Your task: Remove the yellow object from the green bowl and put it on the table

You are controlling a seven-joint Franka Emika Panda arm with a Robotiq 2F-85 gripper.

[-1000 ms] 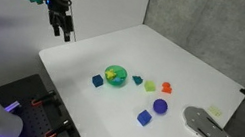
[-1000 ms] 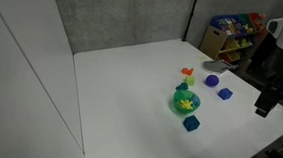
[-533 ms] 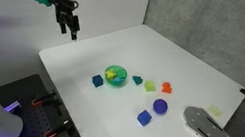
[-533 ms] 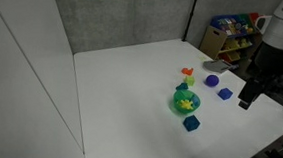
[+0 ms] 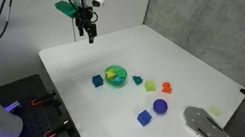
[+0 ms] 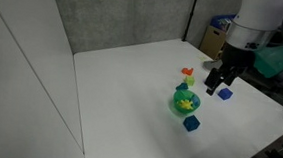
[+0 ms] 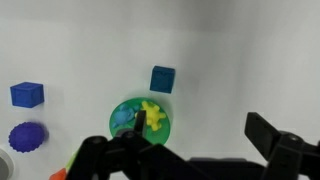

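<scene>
The green bowl point(image 5: 114, 75) stands near the table's middle in both exterior views point(image 6: 186, 102). The yellow object point(image 5: 111, 74) lies inside it, beside a small blue-green piece, and also shows in another exterior view point(image 6: 189, 103). In the wrist view the bowl point(image 7: 130, 131) and the yellow object point(image 7: 153, 115) sit at the lower middle, just beside one finger. My gripper point(image 5: 90, 31) hangs open and empty in the air, off to the side of the bowl point(image 6: 217, 83). Its jaws stand wide apart in the wrist view point(image 7: 200, 132). The white table point(image 5: 194, 66) is bare around it.
A blue block point(image 5: 98, 80) lies next to the bowl point(image 7: 162, 79). Teal point(image 5: 137, 80), lime point(image 5: 150, 86) and orange point(image 5: 167, 88) blocks, a purple ball point(image 5: 159, 107) and a blue cube point(image 5: 143, 116) lie beyond. A grey object point(image 5: 208, 129) rests at the table's edge.
My arm has swung in over the table towards the bowl, still open and empty. The objects have not moved.
</scene>
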